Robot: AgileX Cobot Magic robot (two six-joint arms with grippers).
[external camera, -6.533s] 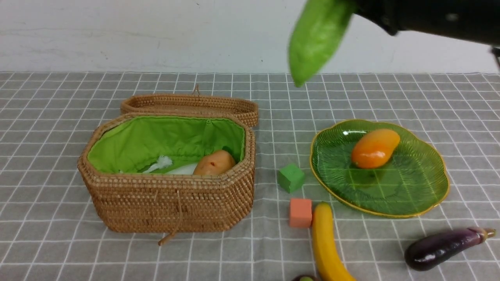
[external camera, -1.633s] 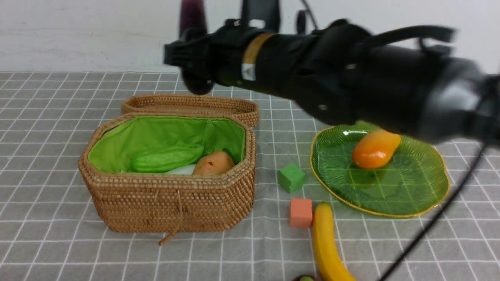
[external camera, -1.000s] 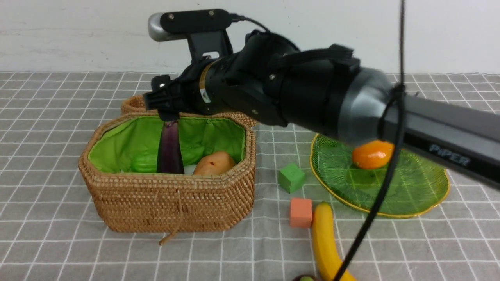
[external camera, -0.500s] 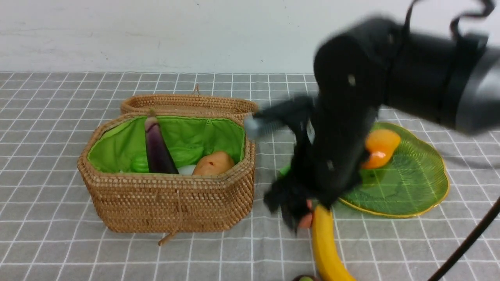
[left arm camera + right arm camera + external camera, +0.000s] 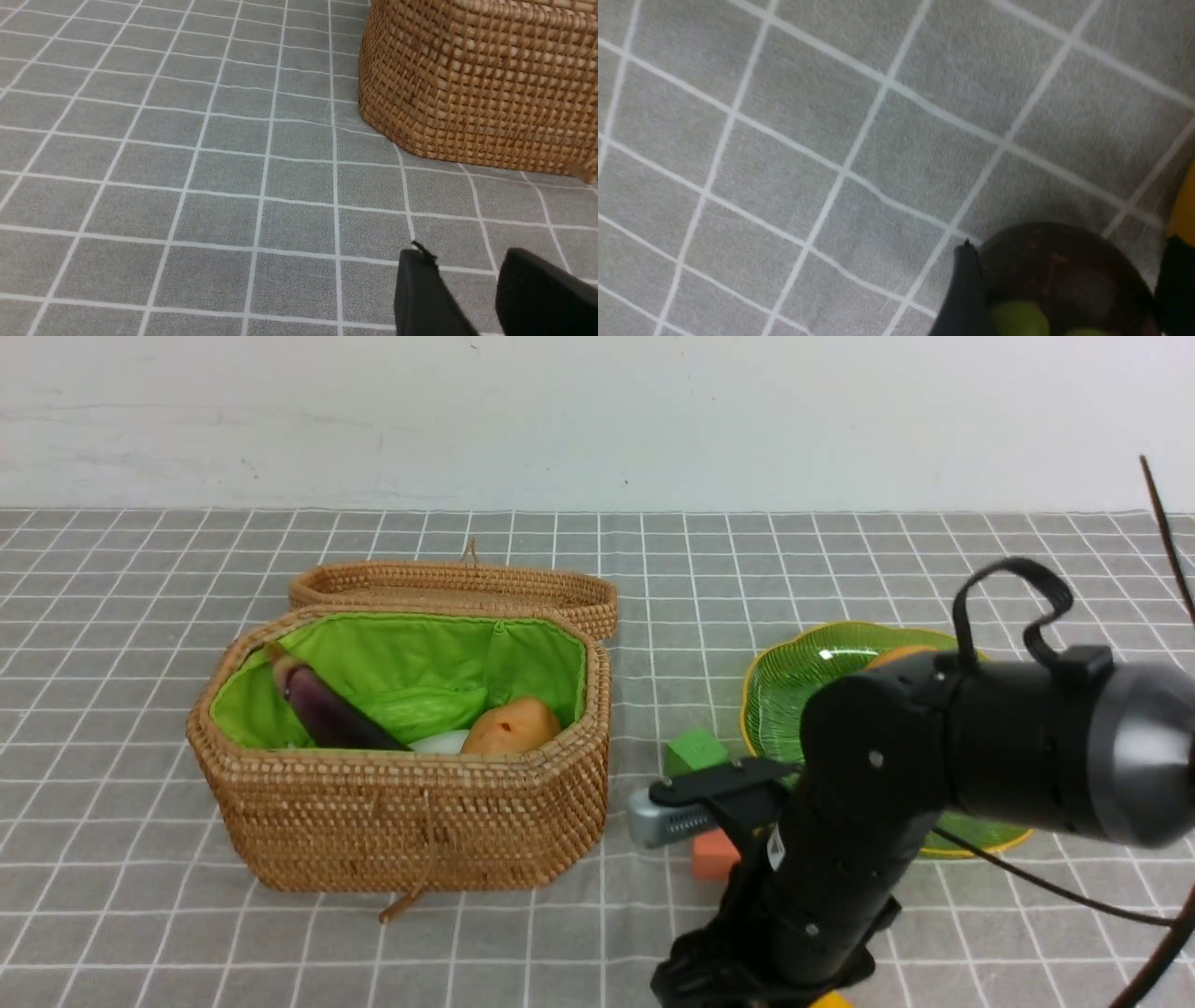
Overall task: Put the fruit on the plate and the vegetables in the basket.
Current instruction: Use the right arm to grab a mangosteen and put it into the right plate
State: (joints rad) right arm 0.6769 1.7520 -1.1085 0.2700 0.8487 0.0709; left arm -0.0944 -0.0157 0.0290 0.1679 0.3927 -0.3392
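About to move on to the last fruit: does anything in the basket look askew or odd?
Only the eggplant: it leans tilted against the basket's green lining, its stem end up near the rim, rather than lying flat like the potato. Nothing is spilled or damaged.

Rough woven wicker basket

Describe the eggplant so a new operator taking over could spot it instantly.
Find the big wicker basket with the bright green lining, on the robot's left. Inside, the eggplant leans against the lining at the basket's left end. It is the only long, dark purple thing there; beside it lie a pale green gourd and a tan-orange potato.
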